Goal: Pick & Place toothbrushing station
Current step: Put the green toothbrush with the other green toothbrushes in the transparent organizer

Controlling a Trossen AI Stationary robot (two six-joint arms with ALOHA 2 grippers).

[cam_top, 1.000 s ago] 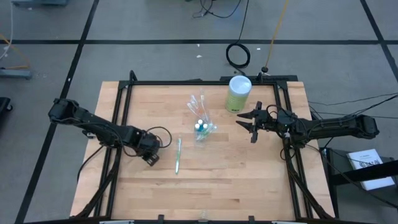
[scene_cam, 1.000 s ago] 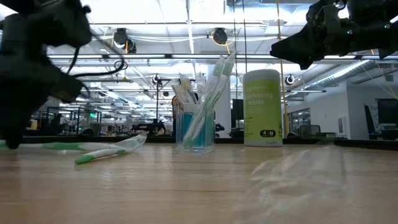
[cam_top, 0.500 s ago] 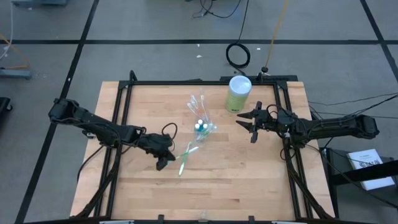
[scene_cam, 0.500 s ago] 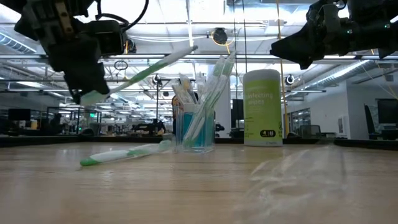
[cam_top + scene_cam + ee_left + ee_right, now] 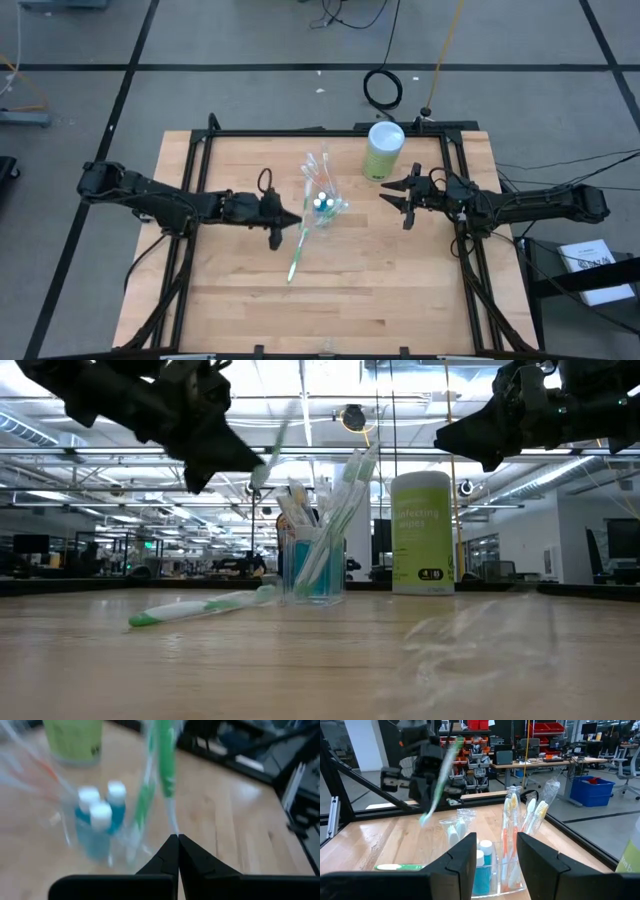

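A clear cup [image 5: 322,207] stands mid-table holding several toothbrushes and white-capped blue tubes [image 5: 100,817]. My left gripper [image 5: 287,222] hovers just left of the cup, shut on a green-white toothbrush [image 5: 165,765], which also shows in the right wrist view [image 5: 440,785]. A second green-white toothbrush [image 5: 296,257] lies flat on the table, nearer than the cup. My right gripper [image 5: 398,203] is open and empty in the air to the cup's right. My left gripper pinches the toothbrush's thin pale end [image 5: 173,822] between its two shut fingers. The fingers come from the table's left, roughly level. The brush sticks out ahead of the fingertips, slanting steeply upward [image 5: 272,450], lifted clear of the table.
A lime-green canister [image 5: 384,150] with a white lid stands behind and right of the cup. A black frame [image 5: 300,132] runs around the wooden tabletop. Bare wood lies toward the near edge.
My left gripper has risen from the table with a green-white toothbrush and gone toward the right and far side, up to the cup. The held brush is lifted clear and now points steeply upward. The other toothbrush on the table has turned slightly aslant.
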